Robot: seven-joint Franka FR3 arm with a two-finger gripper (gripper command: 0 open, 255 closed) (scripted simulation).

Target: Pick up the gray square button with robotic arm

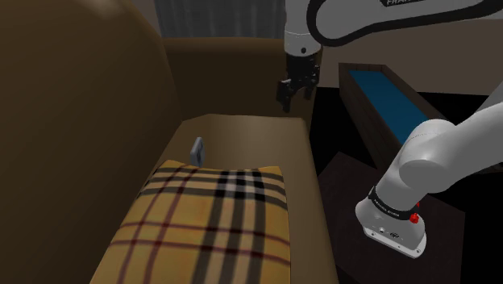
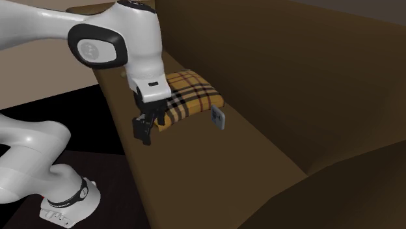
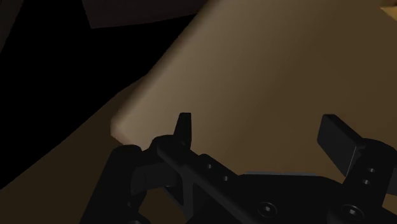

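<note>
Just beyond the plaid cushion, the gray square button stands on edge on the sofa seat, well to the shoulder view's left of the released jaws, so a glancing finger could topple it.

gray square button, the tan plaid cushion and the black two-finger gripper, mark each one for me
gray square button (image 1: 197, 150), shoulder view, middle of its visible face.
tan plaid cushion (image 1: 209, 218), shoulder view, centre of its top.
black two-finger gripper (image 1: 296, 100), shoulder view, midway between its open fingertips.
</note>
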